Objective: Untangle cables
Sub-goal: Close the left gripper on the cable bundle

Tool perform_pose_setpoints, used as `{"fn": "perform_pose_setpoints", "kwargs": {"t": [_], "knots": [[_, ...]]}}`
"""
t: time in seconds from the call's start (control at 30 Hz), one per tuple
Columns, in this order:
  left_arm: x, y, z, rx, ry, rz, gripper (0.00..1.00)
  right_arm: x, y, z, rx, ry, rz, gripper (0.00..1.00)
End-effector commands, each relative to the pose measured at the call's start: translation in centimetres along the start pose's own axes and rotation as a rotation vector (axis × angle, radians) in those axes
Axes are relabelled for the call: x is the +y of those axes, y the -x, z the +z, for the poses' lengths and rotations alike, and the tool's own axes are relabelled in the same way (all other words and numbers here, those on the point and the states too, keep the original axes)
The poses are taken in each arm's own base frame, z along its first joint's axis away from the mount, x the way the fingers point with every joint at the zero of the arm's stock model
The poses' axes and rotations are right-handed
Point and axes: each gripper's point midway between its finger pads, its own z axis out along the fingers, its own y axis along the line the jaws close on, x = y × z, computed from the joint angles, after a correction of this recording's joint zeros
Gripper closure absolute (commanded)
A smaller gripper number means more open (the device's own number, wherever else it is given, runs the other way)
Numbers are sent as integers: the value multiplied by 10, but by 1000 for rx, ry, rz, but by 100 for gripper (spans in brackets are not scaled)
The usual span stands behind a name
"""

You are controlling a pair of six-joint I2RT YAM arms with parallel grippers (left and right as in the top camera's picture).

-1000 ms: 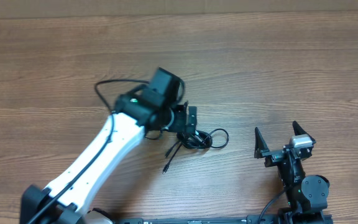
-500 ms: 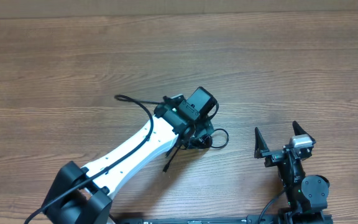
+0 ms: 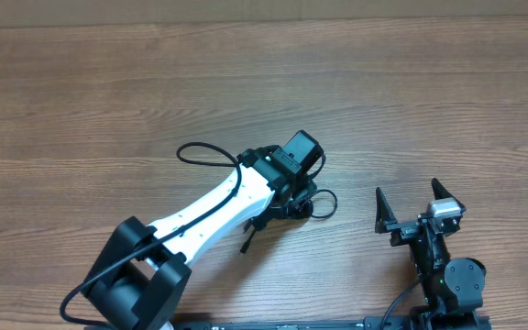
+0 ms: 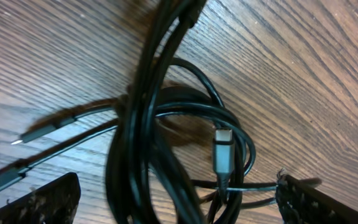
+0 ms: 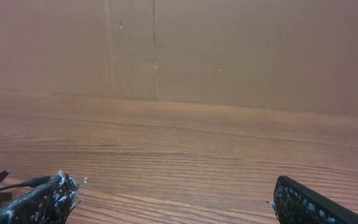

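Observation:
The cables (image 3: 324, 203) are a knotted bundle of thin black cords at the table's middle, with one plug tail (image 3: 245, 246) trailing to the lower left. My left gripper (image 3: 293, 202) hangs right over the bundle. In the left wrist view the cables (image 4: 166, 124) fill the frame, with a grey plug (image 4: 224, 149) in the loops and two plug ends (image 4: 17, 155) lying to the left. My left gripper (image 4: 179, 205) is open, with one finger on each side of the bundle. My right gripper (image 3: 416, 205) is open and empty to the right of the cables, and its jaws (image 5: 176, 205) hold nothing.
The wooden table (image 3: 411, 101) runs to a cardboard wall (image 5: 229, 50) at the back. The left arm's own thicker black wire (image 3: 200, 149) loops out beside its white link. A black part and a thin cord tip (image 5: 23, 183) show at the right wrist view's left edge.
My left arm has lowered and turned its gripper over the bundle. The right arm has not moved.

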Motion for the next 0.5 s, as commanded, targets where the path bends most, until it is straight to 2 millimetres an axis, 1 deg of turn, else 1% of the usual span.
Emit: {"fn": "perform_pose_setpoints", "kwargs": {"t": [0.0,0.17,0.2,0.23,0.3,0.33,0.37,0.4,0.47], "knots": [[-9,-3,5,18,-9,-23,0,-2,-1,0,-8,-12,3,0],[-12,-3,8,19,-19,-23,0,-2,-1,0,-8,-12,3,0],[-12,-4,8,29,-22,-23,21,-2,-1,0,-8,-12,3,0],[-13,-5,8,36,-23,-23,34,-2,-1,0,-8,-12,3,0],[-13,-6,8,37,-23,-22,64,-2,-1,0,-8,-12,3,0],[-13,-7,8,43,-24,-22,77,-2,-1,0,-8,-13,3,0],[-13,-7,8,43,-24,-22,84,-2,-1,0,-8,-13,3,0],[-13,-7,8,43,-24,-21,94,-2,-1,0,-8,-12,3,0],[-13,-7,8,43,-23,-18,96,-2,-1,0,-8,-12,3,0]]}}
